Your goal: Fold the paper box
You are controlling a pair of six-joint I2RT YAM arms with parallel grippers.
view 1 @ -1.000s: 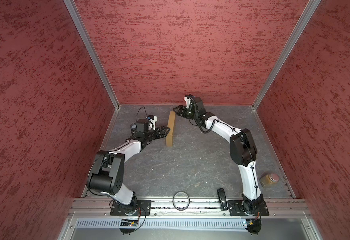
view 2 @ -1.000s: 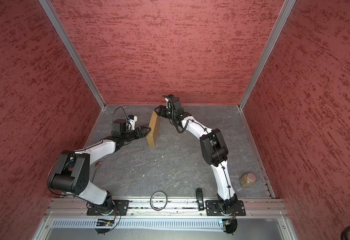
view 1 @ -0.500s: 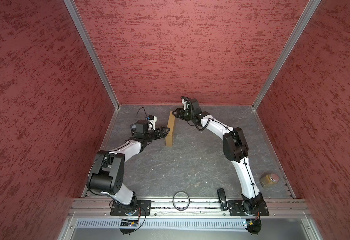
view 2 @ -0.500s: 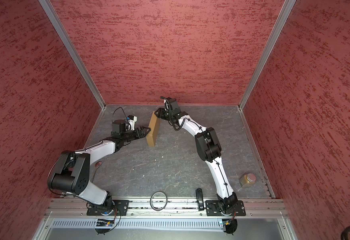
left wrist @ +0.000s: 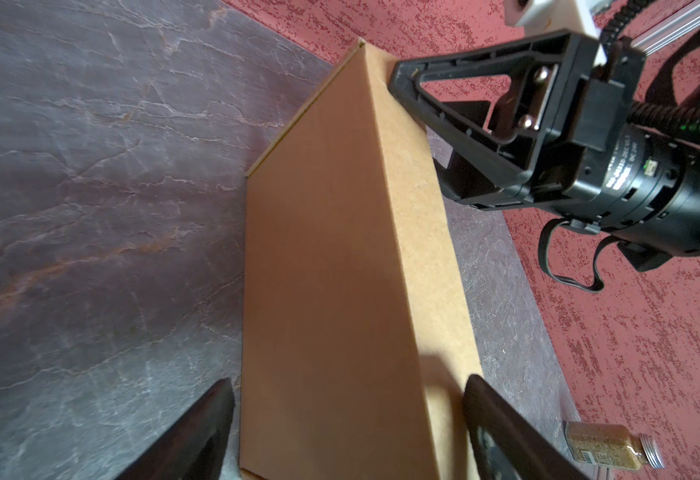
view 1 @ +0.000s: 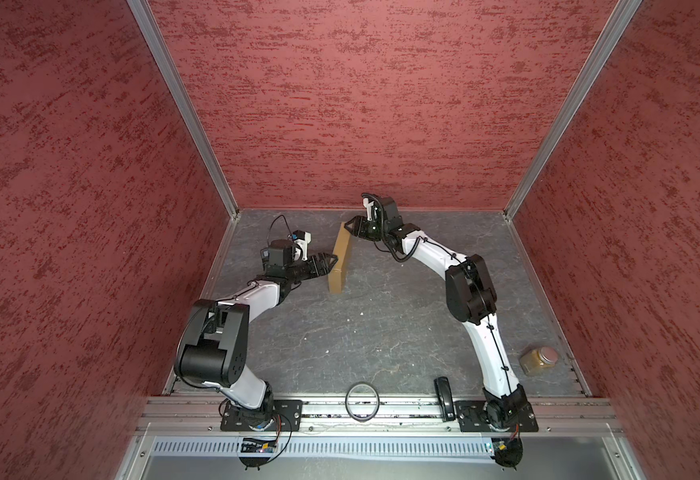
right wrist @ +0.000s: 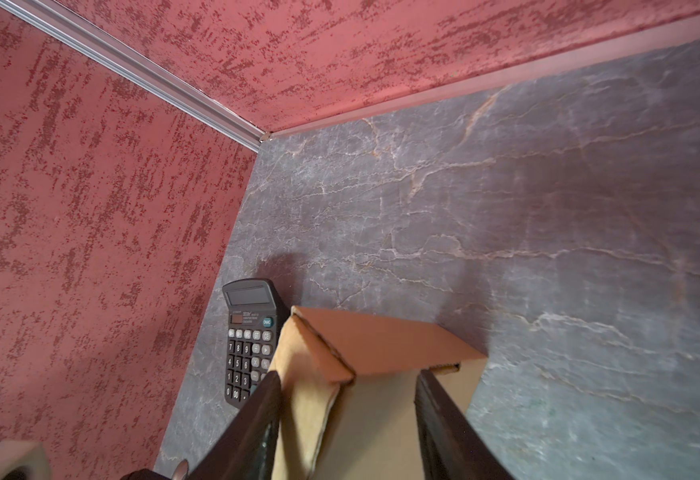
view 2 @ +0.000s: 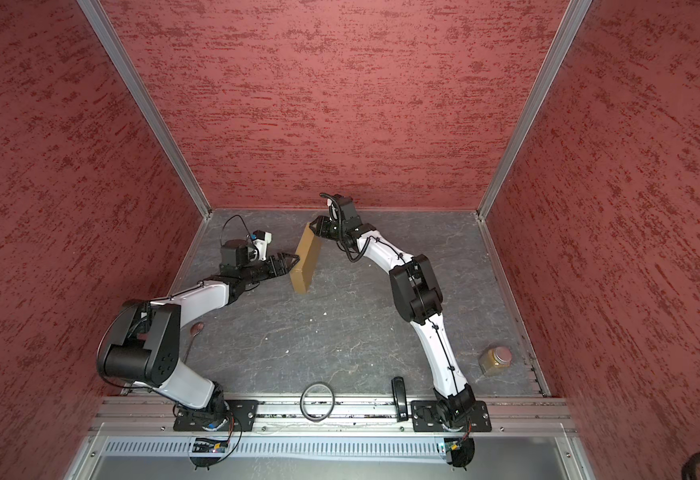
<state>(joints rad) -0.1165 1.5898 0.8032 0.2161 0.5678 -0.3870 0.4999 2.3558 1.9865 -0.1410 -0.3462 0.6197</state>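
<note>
Paper box (view 1: 338,262) stands on one narrow edge at rear centre of the grey worktop (view 1: 381,332), slightly tilted.
Left hand (left wrist: 346,386): fingers spread wide, straddling the box's near end, with a gap showing on one side.
Right hand (right wrist: 348,374): fingers on either side of the far upper corner; cannot tell whether they press it.
Calculator (right wrist: 248,340) lies flat near the box, by the wall.

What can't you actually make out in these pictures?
- Calculator: lower end hidden behind a finger of the right gripper, right wrist view.
- Spoon: handle end runs under the left arm, in a top view.
- Paper box: whether the right gripper pinches it; fingers cover the contact.
</note>
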